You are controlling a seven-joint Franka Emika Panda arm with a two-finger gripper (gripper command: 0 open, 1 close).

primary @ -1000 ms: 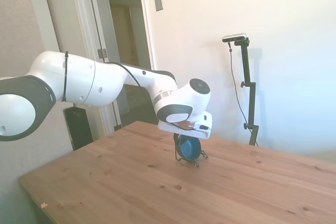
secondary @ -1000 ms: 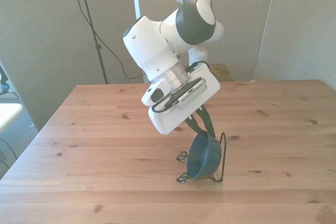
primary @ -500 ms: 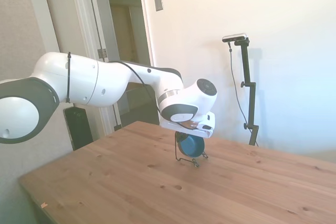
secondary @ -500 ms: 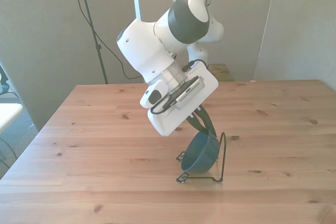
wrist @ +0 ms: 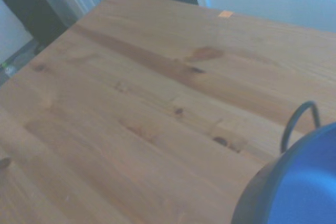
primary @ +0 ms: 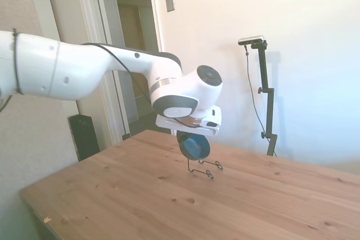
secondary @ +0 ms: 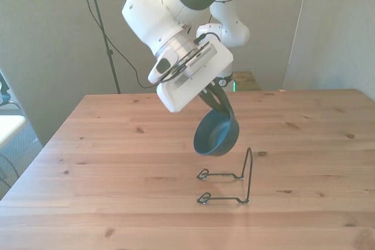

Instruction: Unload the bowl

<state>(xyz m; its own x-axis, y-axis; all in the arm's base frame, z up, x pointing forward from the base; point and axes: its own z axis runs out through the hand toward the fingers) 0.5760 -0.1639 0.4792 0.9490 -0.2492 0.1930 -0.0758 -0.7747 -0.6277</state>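
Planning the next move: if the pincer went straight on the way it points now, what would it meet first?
Probably the bare table just beside the wire stand; the pincer, holding the bowl, points downward, though depth is unclear.

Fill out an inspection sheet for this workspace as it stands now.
Surface: wooden table, bare planks with knots.
Job's things: small round blue bowl hangs in the air, tilted, clear of the thin black wire stand, which sits empty on the table.
Clutter: nothing seen.
Grippers: white arm's gripper, jaws closed on the bowl's rim.
Cables: black cable hanging by the wall.
Surroundings: open doorway, plain walls.
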